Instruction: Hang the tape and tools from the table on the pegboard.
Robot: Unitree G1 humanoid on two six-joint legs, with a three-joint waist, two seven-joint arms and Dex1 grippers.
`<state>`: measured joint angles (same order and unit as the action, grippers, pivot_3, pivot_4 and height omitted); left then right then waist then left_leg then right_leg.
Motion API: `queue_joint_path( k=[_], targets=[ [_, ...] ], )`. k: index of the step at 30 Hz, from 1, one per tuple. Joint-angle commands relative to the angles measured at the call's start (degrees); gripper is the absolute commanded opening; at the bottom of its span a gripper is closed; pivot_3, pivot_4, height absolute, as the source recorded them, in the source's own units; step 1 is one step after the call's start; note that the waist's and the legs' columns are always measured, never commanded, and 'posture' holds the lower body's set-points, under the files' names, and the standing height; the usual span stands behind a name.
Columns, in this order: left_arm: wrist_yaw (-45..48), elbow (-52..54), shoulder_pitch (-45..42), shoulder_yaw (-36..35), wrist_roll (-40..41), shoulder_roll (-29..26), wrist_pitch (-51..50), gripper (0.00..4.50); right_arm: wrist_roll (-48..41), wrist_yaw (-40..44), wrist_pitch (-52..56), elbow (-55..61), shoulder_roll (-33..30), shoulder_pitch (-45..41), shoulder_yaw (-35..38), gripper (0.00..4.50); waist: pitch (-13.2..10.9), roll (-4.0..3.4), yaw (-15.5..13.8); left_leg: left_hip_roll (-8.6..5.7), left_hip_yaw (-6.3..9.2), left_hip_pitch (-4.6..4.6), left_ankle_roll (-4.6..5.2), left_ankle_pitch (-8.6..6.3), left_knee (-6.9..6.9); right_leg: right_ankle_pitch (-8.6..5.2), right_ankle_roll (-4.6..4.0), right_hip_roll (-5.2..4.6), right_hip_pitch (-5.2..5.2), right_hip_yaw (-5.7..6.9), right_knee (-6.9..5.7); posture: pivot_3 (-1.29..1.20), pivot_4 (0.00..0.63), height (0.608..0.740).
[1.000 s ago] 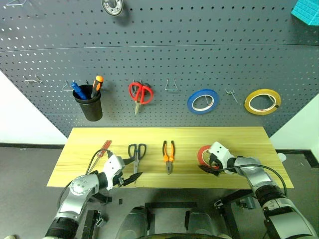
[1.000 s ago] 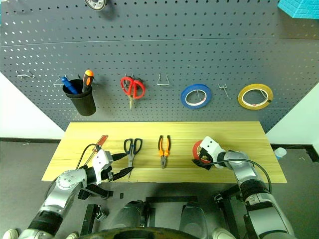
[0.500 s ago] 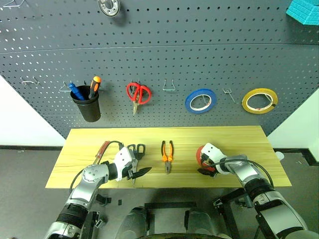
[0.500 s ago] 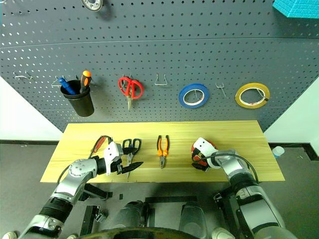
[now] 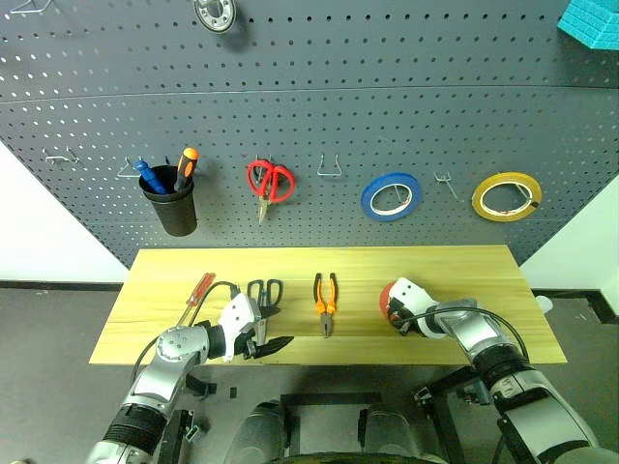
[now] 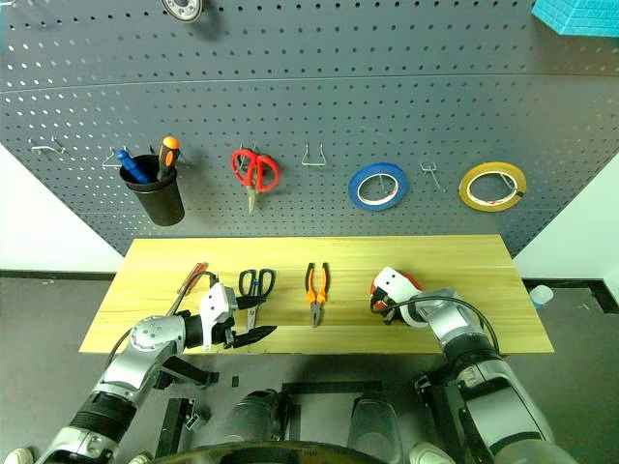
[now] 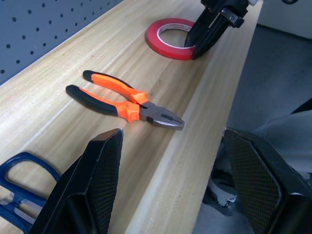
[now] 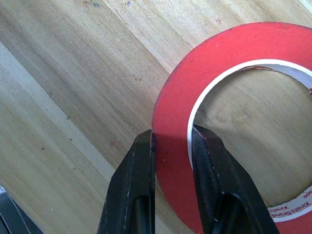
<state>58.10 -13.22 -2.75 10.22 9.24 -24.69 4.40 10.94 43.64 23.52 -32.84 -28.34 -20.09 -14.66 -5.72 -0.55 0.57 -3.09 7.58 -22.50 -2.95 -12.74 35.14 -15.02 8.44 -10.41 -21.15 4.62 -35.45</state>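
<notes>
Fingers [image 8: 173,146] of right gripper pinch red tape [image 8: 234,48], its far rim cut off.

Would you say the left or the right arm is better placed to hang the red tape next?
Right: the right gripper pinches the red tape rim on the table; the left gripper is open near the pliers.

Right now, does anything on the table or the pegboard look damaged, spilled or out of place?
Nothing stands out. The pliers, scissors and screwdriver lie neatly on the table, and the right gripper pinches the red tape.
</notes>
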Motion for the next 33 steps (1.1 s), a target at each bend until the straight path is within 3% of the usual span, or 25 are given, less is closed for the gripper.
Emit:
queue_joint_path(
  k=[1, 5, 8, 10, 16, 26, 33],
  targets=[
    [0.2, 2.3, 0.2, -0.2, 0.9, -0.2, 0.1, 3.42, -0.1, -1.9, -0.8, 7.3, -2.8, 3.8, 2.0, 0.67, 0.0, -0.01, 0.0, 0.00, 0.00, -0.01, 0.00, 0.00, -0.01, 0.00, 0.00, 0.00, -0.02, 0.00, 0.01, -0.03, 0.072, 0.740],
    [-1.2, 1.8, 0.5, -1.2, 0.5, 0.6, 4.6, 3.42, 2.0, -7.0, -7.4, 16.8, -6.4, 10.3, 3.1, 0.67, -0.1, -0.07, 0.2, 0.00, -0.03, -0.10, 0.00, 0.00, -0.02, -0.03, 0.04, -0.01, -0.11, 0.00, 0.04, -0.03, 0.073, 0.740],
    [-2.9, -0.2, -1.2, -2.9, 2.2, 4.4, 13.8, 3.42, 19.0, -29.5, -25.1, 21.0, -13.3, 16.2, -1.0, 0.67, -0.2, -0.22, 0.1, 0.00, -0.11, -0.13, -0.01, -0.01, 0.03, -0.02, 0.04, -0.06, -0.15, -0.01, 0.03, -0.08, 0.077, 0.740],
    [-3.6, -1.2, -2.9, -3.4, 3.4, 7.4, 18.0, 3.42, 25.2, -39.4, -28.8, 20.7, -15.2, 16.9, -1.8, 0.67, -0.3, -0.14, 0.1, -0.07, -0.21, -0.16, -0.02, -0.01, 0.06, -0.02, 0.04, -0.19, -0.16, -0.02, 0.05, -0.09, 0.076, 0.740],
    [-3.1, -1.4, -8.0, -3.4, 8.5, 14.2, 19.7, 3.42, 32.4, -51.7, -31.4, 19.3, -17.1, 14.8, 0.6, 0.67, -0.5, 0.26, 0.4, -0.03, -0.23, -0.17, 0.00, 0.00, 0.13, 0.04, 0.01, -0.16, -0.05, -0.02, 0.12, -0.11, 0.066, 0.740],
    [-3.9, -0.3, -10.5, -3.3, 12.4, 19.2, 14.6, 3.42, 33.8, -54.0, -35.5, 15.9, -20.1, 4.5, 2.3, 0.67, -0.6, 0.33, 0.6, -0.03, -0.23, -0.19, 0.02, 0.02, 0.12, 0.07, 0.06, -0.11, 0.00, -0.03, 0.22, -0.10, 0.049, 0.740],
    [-6.1, 0.8, -9.5, -3.8, 11.7, 19.4, 15.4, 3.42, 28.2, -44.2, -39.6, 5.2, -18.3, -4.2, 0.6, 0.67, -0.6, 0.32, 0.6, -0.02, -0.22, -0.12, 0.03, 0.02, 0.14, 0.09, 0.05, -0.08, 0.09, -0.03, 0.26, -0.09, 0.043, 0.740]
  ],
)
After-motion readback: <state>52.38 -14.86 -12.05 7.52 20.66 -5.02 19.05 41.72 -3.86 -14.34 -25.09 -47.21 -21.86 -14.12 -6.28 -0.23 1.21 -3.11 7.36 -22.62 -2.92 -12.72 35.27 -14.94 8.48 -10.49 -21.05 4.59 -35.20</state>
